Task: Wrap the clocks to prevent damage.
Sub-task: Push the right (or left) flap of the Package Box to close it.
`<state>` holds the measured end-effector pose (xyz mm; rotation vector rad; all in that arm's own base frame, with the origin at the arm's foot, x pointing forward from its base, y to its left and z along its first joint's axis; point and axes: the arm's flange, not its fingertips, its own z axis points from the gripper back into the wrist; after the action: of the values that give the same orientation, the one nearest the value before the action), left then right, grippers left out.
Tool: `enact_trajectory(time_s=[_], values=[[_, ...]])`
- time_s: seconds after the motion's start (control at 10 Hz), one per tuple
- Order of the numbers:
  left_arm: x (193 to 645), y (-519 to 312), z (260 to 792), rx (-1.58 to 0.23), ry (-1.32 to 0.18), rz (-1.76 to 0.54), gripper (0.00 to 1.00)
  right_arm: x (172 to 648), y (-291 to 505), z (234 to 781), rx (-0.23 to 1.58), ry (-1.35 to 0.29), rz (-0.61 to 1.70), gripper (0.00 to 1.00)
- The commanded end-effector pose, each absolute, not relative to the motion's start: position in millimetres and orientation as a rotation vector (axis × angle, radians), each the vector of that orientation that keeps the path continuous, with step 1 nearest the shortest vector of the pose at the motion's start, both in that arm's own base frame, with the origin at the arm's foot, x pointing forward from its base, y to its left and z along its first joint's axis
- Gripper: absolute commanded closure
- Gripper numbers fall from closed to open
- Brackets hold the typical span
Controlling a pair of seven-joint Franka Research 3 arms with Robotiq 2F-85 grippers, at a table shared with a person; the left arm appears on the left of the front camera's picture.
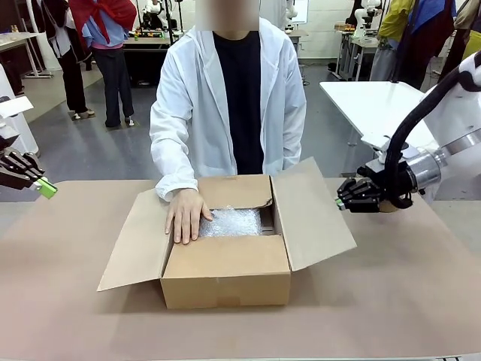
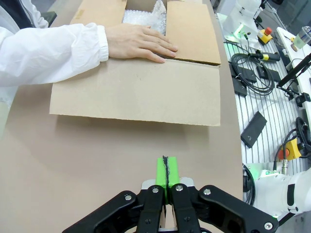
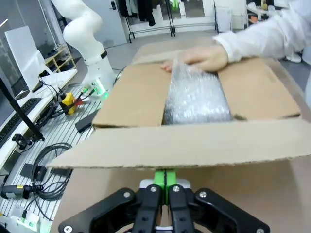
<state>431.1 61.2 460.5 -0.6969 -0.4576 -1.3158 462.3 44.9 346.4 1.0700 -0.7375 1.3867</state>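
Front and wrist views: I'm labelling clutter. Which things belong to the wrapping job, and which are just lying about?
Job: bubble-wrapped clocks; cardboard carton holding them; person's hand on its flap.
Lying about: black cables; flat black box; yellow button box.

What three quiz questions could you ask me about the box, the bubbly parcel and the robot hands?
1. True or false: the bubble-wrap bundle lies inside the open cardboard carton.
2. Pick one. Where does the person's hand rest? A: on the carton, beside the bundle. B: up in the air. C: behind the person's back.
3. Fill the gap: the left gripper and the right gripper hang at either side of the carton, holding nothing, and both are ____ (open or shut).

Key: 1 true; 2 A; 3 shut.
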Motion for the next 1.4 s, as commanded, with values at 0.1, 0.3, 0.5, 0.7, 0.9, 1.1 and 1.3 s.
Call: enact_trajectory(time_s=[0.1, 0.3, 0.5, 0.7, 0.9, 1.1, 1.3], values=[[429, 61, 462, -0.711, -0.48, -1.312, 1.0, 458, 61, 371, 1.079, -0.833, 1.435, 0.99], [429, 61, 462, -0.711, -0.48, -1.312, 1.0, 464, 80, 368, 1.091, -0.833, 1.437, 0.99], [429, 61, 462, -0.711, -0.48, -1.312, 1.0, 476, 101, 357, 1.116, -0.809, 1.419, 0.99], [429, 61, 462, -0.711, -0.48, -1.312, 1.0, 483, 116, 350, 1.124, -0.795, 1.409, 0.99], [429, 61, 462, -0.711, -0.48, -1.312, 1.0, 488, 130, 345, 1.129, -0.787, 1.41, 0.99], [429, 61, 462, -0.711, -0.48, -1.312, 1.0, 495, 146, 344, 1.134, -0.787, 1.419, 0.99], [429, 61, 462, -0.711, -0.48, -1.312, 1.0, 498, 158, 332, 1.129, -0.756, 1.423, 0.99]])
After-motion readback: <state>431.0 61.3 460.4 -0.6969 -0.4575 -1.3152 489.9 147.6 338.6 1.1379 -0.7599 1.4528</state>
